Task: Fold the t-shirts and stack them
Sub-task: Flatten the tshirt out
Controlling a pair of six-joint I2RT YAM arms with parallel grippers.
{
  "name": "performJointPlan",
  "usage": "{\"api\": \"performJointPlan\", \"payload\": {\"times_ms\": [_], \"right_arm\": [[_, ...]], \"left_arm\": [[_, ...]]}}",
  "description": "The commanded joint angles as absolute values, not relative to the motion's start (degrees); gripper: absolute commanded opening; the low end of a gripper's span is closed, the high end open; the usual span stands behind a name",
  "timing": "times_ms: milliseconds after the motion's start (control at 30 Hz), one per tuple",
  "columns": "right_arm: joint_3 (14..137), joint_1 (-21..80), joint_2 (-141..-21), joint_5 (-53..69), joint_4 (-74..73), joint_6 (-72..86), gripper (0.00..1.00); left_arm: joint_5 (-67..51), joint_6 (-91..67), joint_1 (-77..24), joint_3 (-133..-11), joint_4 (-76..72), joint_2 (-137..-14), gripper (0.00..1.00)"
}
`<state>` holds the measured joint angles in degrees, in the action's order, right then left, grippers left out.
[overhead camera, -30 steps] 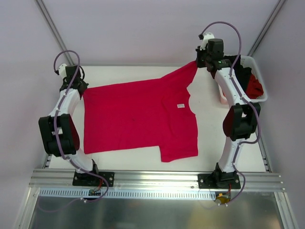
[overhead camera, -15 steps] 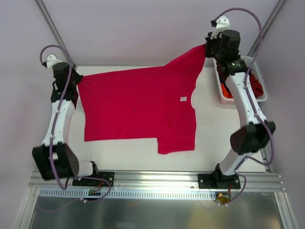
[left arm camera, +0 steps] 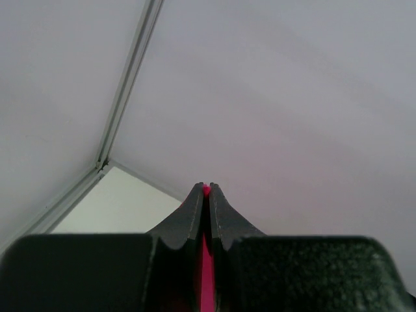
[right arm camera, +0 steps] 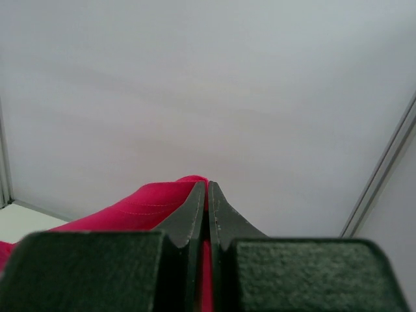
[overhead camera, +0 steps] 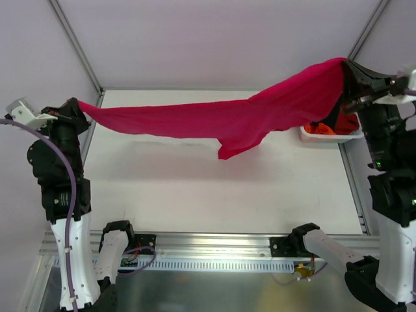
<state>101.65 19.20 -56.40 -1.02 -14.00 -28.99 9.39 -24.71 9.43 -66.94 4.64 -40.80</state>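
Note:
The crimson-pink t-shirt (overhead camera: 247,117) hangs stretched in the air between both grippers, sagging in the middle above the table. My left gripper (overhead camera: 77,104) is shut on its left corner; in the left wrist view a thin strip of pink cloth (left arm camera: 207,273) shows between the closed fingers (left arm camera: 195,214). My right gripper (overhead camera: 348,65) is shut on the shirt's right end, held high; in the right wrist view the pink cloth (right arm camera: 140,208) bulges left of the closed fingers (right arm camera: 221,214). Orange-red and black shirts (overhead camera: 325,127) lie in the basket.
A white plastic basket (overhead camera: 312,137) stands at the table's right edge, partly hidden by the raised shirt and right arm. The white table top (overhead camera: 214,188) lies below the shirt. Grey walls and metal frame bars (overhead camera: 71,42) surround the table.
Both arms have risen and spread outward, lifting the pink shirt fully off the table; it went from lying flat to hanging stretched in the air.

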Motion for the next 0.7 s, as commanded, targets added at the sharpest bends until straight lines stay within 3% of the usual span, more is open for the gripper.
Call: {"api": "performJointPlan", "payload": {"times_ms": [0,267,433,667], "right_arm": [[104.75,20.65,-53.46,-2.64,-18.7,-32.26,0.0],[114.51,20.57,-51.77,0.97,-28.03,-32.43,0.0],[122.42,20.04,-56.94,-3.51,-31.46,-33.39,0.0],[125.08,20.04,-67.58,-8.7,-32.61,-35.59,0.0]], "left_arm": [[7.73,-22.15,9.76,-71.88,9.73,-37.36,0.0],[9.32,-21.18,9.76,-91.21,23.72,-37.61,0.0],[9.23,-21.97,9.75,-101.23,31.8,-45.42,0.0],[10.01,-26.19,9.76,-92.12,32.96,-49.65,0.0]]}}
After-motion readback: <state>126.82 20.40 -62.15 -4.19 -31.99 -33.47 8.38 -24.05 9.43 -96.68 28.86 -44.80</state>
